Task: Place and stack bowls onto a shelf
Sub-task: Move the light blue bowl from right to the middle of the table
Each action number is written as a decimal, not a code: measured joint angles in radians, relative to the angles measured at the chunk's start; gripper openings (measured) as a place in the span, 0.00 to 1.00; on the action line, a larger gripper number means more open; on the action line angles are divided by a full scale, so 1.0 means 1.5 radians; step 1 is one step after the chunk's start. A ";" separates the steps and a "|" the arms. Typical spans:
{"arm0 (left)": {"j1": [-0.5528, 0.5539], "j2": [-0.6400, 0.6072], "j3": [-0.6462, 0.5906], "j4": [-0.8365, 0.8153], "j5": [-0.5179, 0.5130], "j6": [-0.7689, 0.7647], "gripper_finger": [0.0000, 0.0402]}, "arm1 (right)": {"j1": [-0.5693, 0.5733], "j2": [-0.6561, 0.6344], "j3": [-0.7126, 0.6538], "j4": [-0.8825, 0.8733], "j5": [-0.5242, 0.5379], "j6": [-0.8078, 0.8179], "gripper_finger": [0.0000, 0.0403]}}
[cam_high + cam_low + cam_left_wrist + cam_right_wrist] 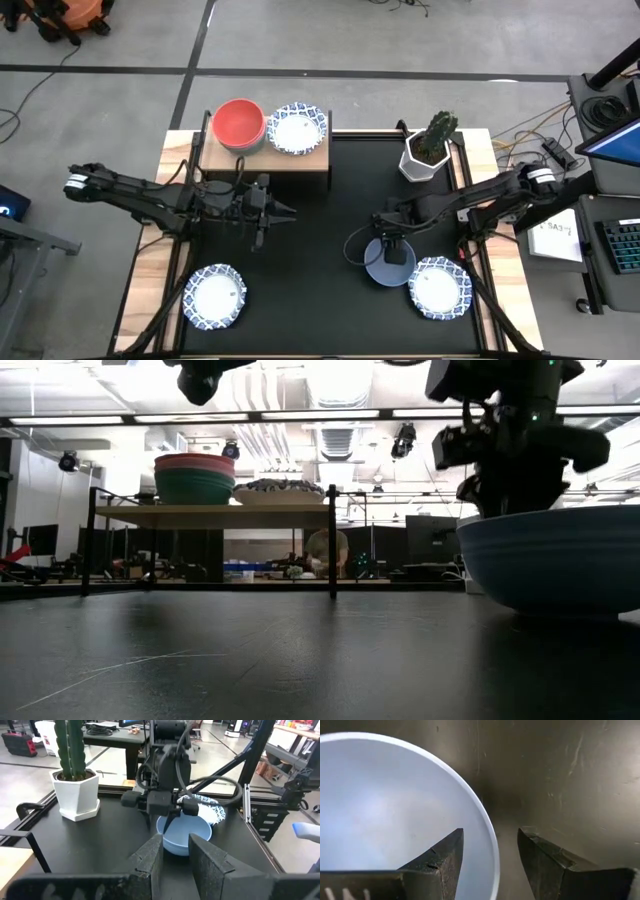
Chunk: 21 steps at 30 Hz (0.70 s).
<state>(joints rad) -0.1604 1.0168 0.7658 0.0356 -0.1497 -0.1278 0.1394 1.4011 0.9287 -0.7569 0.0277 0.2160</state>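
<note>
A plain blue bowl [389, 266] sits on the black table near its right side. My right gripper [490, 832] is open and points down over the bowl's rim [487, 822]. One finger is inside the bowl and one outside, with a gap on each side. The wooden-topped shelf [300, 158] stands at the far left. It carries a stack of bowls [239, 123] with a red one on top and green showing below [194, 485]. A white blue-rimmed bowl [297, 128] sits beside the stack. My left gripper [272, 212] is open and hovers in front of the shelf, holding nothing.
Two more white blue-rimmed bowls rest on the table, one near left [215, 296] and one near right [440, 288], close beside the blue bowl. A cactus in a white hexagonal pot [430, 152] stands at the far right. A bare stretch of black table lies between the arms.
</note>
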 joint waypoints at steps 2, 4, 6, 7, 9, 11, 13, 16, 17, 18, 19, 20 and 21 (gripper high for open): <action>0.000 0.000 0.000 0.000 0.000 0.004 0.19 | 0.000 0.017 0.000 0.004 0.000 -0.003 0.44; 0.000 0.000 0.000 -0.001 0.000 0.005 0.19 | 0.000 0.031 0.000 0.004 0.000 -0.004 0.42; 0.000 0.000 0.000 -0.001 0.000 0.005 0.19 | 0.000 0.042 0.000 0.004 0.000 -0.004 0.38; 0.000 0.001 0.000 -0.001 0.000 0.007 0.19 | 0.000 0.046 0.000 0.004 -0.001 -0.004 0.35; 0.000 0.001 0.000 -0.002 0.000 0.010 0.19 | 0.000 0.051 0.000 0.003 -0.001 -0.005 0.30; 0.000 0.001 0.000 -0.003 0.000 0.010 0.19 | 0.000 0.053 0.000 0.004 -0.001 -0.005 0.24; 0.000 0.001 0.000 -0.004 0.000 0.010 0.19 | 0.000 0.053 0.000 0.003 -0.002 -0.006 0.18; 0.000 0.001 0.000 -0.006 0.000 0.010 0.19 | 0.000 0.053 0.000 0.003 -0.003 -0.007 0.10; 0.000 0.002 -0.001 -0.007 0.000 0.010 0.19 | 0.000 0.052 0.000 0.003 -0.006 -0.007 0.08; 0.000 0.002 -0.001 -0.008 0.000 0.010 0.19 | 0.000 0.051 0.000 0.003 -0.008 -0.007 0.06; 0.000 0.002 -0.001 -0.009 0.000 0.010 0.19 | 0.000 0.050 0.000 0.002 -0.011 -0.007 0.05; 0.000 0.002 -0.001 -0.010 0.000 0.010 0.19 | 0.000 0.049 0.001 0.003 -0.013 -0.007 0.04; 0.000 0.004 -0.001 -0.011 0.000 0.010 0.19 | 0.000 0.048 0.001 0.004 -0.012 -0.007 0.03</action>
<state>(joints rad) -0.1604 1.0223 0.7650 0.0196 -0.1497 -0.1123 0.1390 1.4736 0.9306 -0.7514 0.0090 0.2057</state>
